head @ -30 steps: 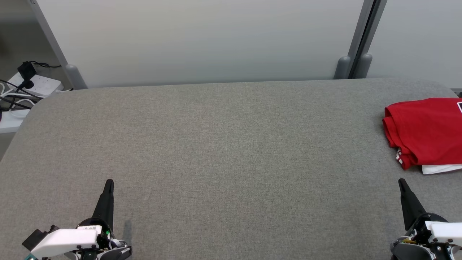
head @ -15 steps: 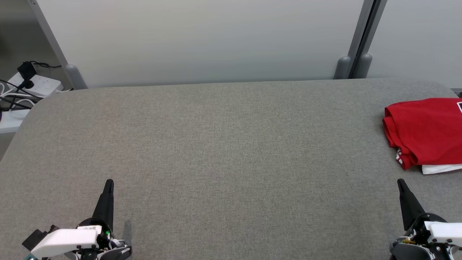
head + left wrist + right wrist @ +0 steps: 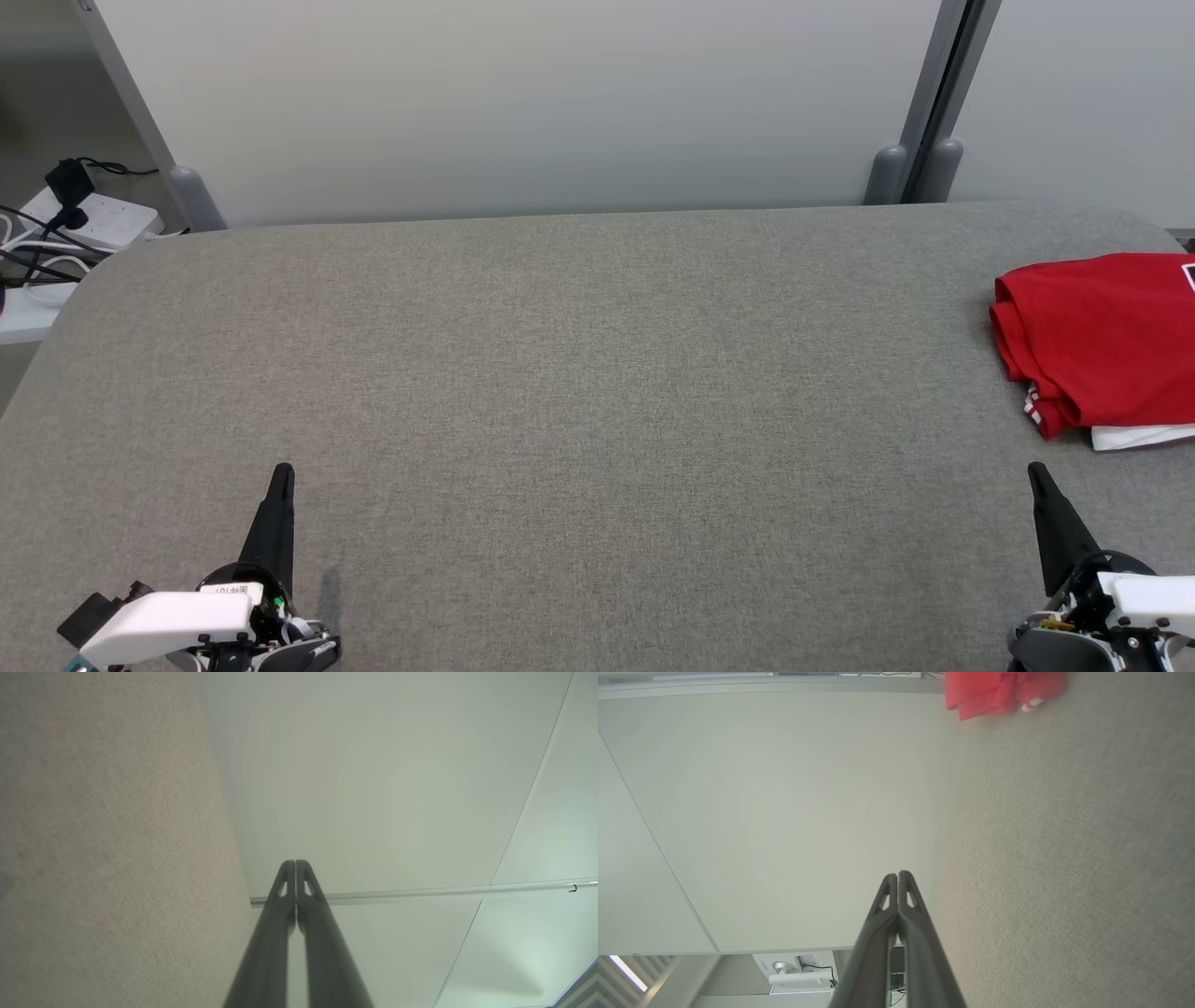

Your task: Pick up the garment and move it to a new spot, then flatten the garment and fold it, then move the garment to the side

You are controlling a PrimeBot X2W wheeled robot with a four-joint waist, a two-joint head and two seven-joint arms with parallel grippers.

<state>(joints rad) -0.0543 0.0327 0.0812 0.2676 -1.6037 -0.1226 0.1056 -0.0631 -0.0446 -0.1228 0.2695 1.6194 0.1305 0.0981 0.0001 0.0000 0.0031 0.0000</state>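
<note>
The garment (image 3: pixel 1102 341) is a red shirt with white trim, lying folded at the far right of the grey table (image 3: pixel 597 373); part of it runs off the head view's right edge. It also shows at the top of the right wrist view as the garment (image 3: pixel 999 690). My left gripper (image 3: pixel 281 472) rests at the lower left, shut with nothing in it, its tips together in the left wrist view (image 3: pixel 295 863). My right gripper (image 3: pixel 1035 469) sits at the lower right, shut and empty, a little below the garment; its tips meet in the right wrist view (image 3: pixel 898 875).
A pale partition wall (image 3: pixel 523 103) with grey posts (image 3: pixel 910 173) stands along the table's far edge. A white power strip with black cables (image 3: pixel 65 219) lies beyond the table's left corner. Bare grey fabric spans the table's middle and left.
</note>
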